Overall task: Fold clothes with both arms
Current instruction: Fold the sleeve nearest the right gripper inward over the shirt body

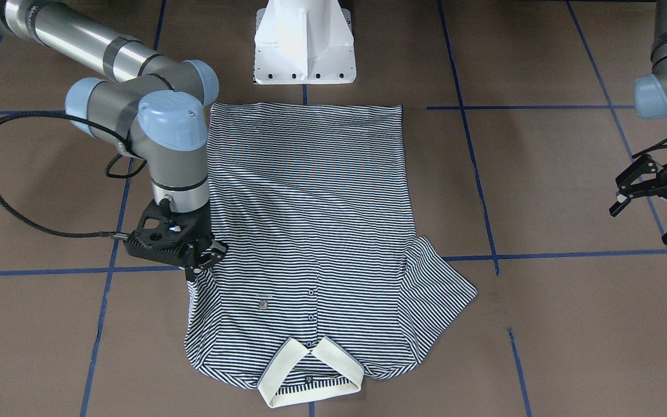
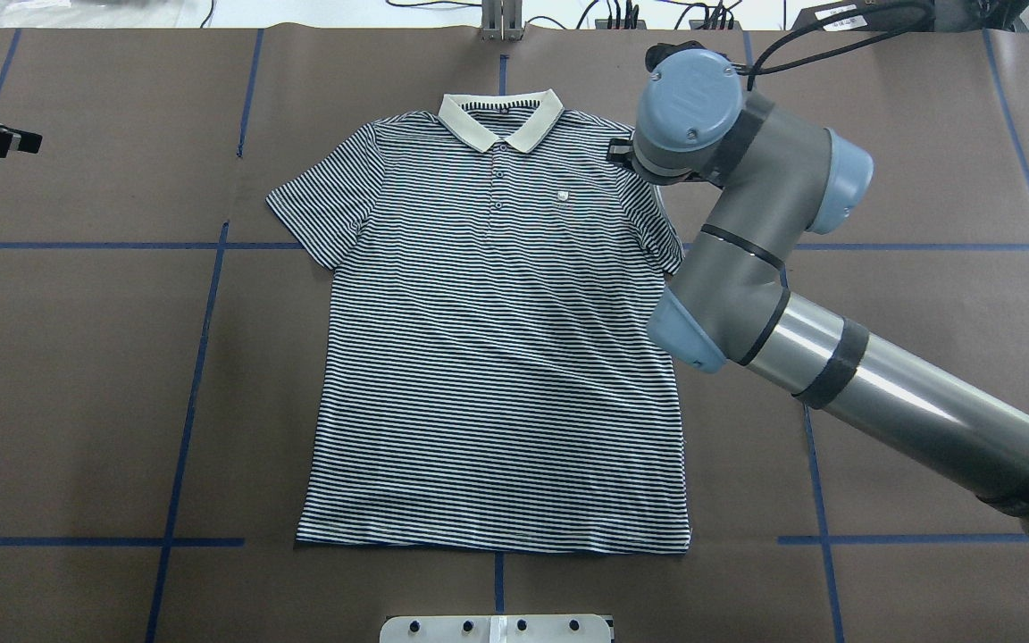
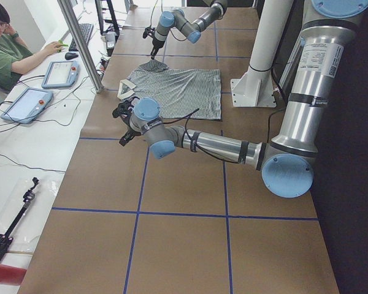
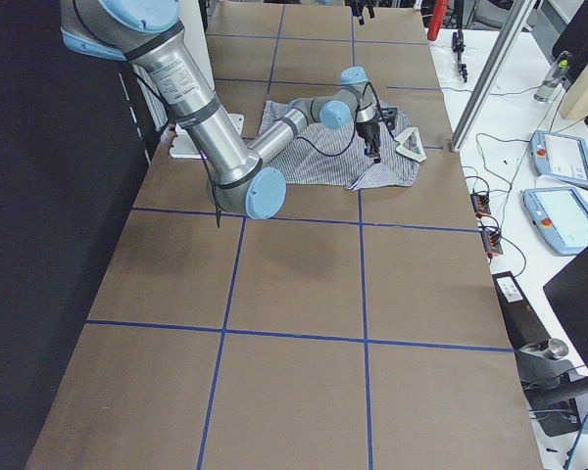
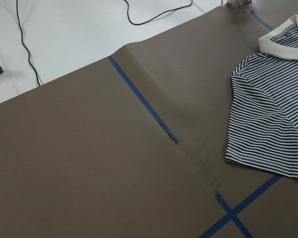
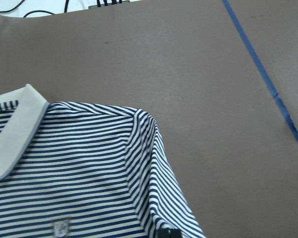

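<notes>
ok, polo shirt flat mid-frame overhead, long axis vertical, collar toward top edge. right gripper on its sleeve edge, pinching it; left gripper spread wide, off the shirt.

This is a robotics lab. My worktop is papered brown and marked into squares with blue tape. My left arm and right arm reach over it, and a white pedestal stands at my edge. Along the far edge, a white desk holds control tablets, a keyboard and cables. A person sits there.
</notes>
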Robot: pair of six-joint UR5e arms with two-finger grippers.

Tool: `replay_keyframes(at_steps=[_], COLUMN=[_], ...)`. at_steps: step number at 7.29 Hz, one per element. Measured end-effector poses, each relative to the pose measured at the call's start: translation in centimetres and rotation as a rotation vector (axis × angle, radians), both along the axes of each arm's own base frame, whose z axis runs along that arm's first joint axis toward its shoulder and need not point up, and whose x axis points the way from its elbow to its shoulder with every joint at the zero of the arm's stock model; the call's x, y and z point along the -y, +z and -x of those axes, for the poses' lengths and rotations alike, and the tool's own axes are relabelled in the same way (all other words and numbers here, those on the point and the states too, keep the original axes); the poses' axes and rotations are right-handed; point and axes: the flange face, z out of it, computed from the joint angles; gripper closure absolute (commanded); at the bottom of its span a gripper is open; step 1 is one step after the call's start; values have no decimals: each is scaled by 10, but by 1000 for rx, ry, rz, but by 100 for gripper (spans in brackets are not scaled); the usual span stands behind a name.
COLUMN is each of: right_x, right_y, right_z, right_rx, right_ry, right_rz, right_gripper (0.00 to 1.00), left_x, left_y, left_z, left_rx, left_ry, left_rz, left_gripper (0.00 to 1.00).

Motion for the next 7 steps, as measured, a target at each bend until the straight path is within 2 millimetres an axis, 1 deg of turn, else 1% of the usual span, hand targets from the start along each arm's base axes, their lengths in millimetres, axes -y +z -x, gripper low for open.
replay_keyframes(at_steps=[1,2,3,4,6,7], right_x=[1,5,8,9,5,2], right_y=[-19,-32,-41,-47,-51,-53], right_z=[23,45,62,72,82,87], right_rx=[1,-4,-10,-9,-4,-2], right_ry=[31,58,72,77,74,69], right_rz=[10,17,17,11,-2,-7], right_gripper=[100,100,100,100,100,61], left_x=[0,0,0,-1,-3,-3], left_y=[0,1,1,2,4,3], left_z=[0,0,0,0,0,0], left_rx=[0,0,0,1,1,1], left_ry=[0,0,0,0,1,1], left_rz=[1,1,1,3,5,4], left_gripper=[0,0,0,0,0,0])
